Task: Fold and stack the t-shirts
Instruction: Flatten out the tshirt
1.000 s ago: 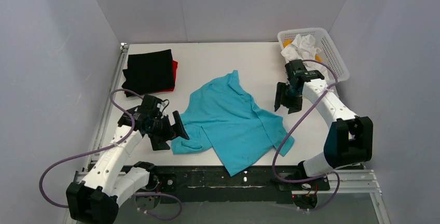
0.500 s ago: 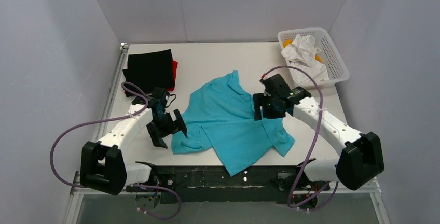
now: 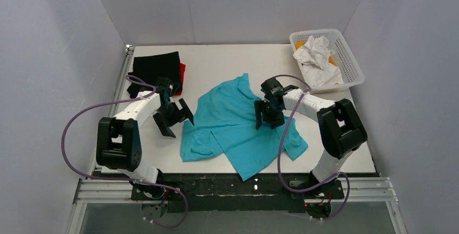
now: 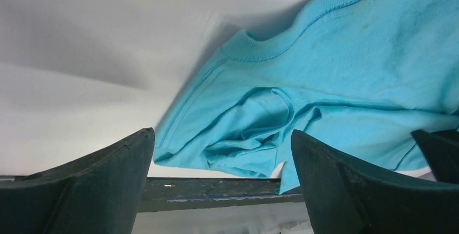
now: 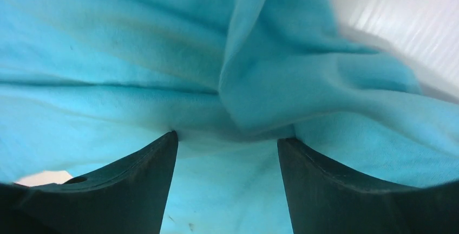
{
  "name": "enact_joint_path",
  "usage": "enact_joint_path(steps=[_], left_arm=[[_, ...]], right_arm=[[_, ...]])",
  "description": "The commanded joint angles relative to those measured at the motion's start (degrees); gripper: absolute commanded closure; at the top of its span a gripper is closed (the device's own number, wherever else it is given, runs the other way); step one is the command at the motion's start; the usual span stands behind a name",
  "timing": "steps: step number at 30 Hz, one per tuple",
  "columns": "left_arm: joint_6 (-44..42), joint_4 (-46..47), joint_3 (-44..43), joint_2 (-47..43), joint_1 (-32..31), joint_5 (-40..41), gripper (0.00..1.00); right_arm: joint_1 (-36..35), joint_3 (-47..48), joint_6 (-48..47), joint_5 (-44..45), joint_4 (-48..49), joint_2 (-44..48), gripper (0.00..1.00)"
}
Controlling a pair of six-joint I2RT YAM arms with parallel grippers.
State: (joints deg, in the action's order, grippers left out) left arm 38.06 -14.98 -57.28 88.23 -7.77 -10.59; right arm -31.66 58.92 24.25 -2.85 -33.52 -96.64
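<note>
A turquoise t-shirt (image 3: 233,128) lies crumpled and spread in the middle of the table. My left gripper (image 3: 178,124) hovers open just off its left edge. In the left wrist view the collar and a bunched sleeve of the t-shirt (image 4: 335,71) lie beyond the wide-spread left gripper (image 4: 221,136). My right gripper (image 3: 268,119) stands open with its tips down on the shirt's right half. In the right wrist view the right gripper (image 5: 227,139) straddles flat fabric, and a raised fold of the t-shirt (image 5: 270,82) lies just ahead. A folded black t-shirt (image 3: 156,74) rests on a red one (image 3: 182,75) at the far left.
A white mesh basket (image 3: 349,63) holding crumpled white cloth (image 3: 314,54) sits at the far right corner. Grey walls close in the table on three sides. The table's dark front rail (image 4: 216,190) shows between the left fingers.
My right arm swung left from beside the basket onto the turquoise shirt, its jaws wider than before. My left arm stretched out and carried its open gripper a little farther up the shirt's left edge.
</note>
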Motion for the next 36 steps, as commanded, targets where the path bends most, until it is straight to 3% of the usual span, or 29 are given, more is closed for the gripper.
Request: enact_joint_path(steps=[1, 4, 10, 21, 24, 28, 29, 36], left_arm=[[-1.3, -3.5, 0.3, 2.2, 0.0, -4.7, 0.02], [-1.8, -4.7, -0.2, 4.6, 0.0, -4.0, 0.02], [-1.6, -3.6, 1.4, 6.7, 0.0, -7.4, 0.18], [-0.3, 1.8, 4.6, 8.7, -4.9, -9.8, 0.32], [0.2, 1.5, 3.4, 10.1, -6.4, -7.9, 0.50], [1.2, 0.8, 3.0, 10.8, -6.6, -5.8, 0.95], [1.3, 0.3, 3.0, 10.5, -6.6, -5.2, 1.00], [1.5, -0.1, 3.8, 7.9, -6.6, -2.9, 1.00]], right_arm=[[4.9, 6.2, -2.7, 0.4, 3.9, -5.7, 0.24], [7.4, 12.1, -6.6, 0.2, 3.7, -10.6, 0.24], [9.7, 23.4, -9.4, 2.5, -1.6, -15.0, 0.25], [6.3, 12.6, -8.9, 5.7, -1.4, -0.6, 0.26], [1.3, 8.5, -9.7, 6.5, -2.4, 5.1, 0.26], [-7.8, 2.5, -8.4, 6.2, -4.8, 10.9, 0.27], [-9.7, 1.0, -7.2, 5.2, -5.5, 11.9, 0.28], [-18.4, -8.9, -2.3, -0.2, -6.7, 15.1, 0.33]])
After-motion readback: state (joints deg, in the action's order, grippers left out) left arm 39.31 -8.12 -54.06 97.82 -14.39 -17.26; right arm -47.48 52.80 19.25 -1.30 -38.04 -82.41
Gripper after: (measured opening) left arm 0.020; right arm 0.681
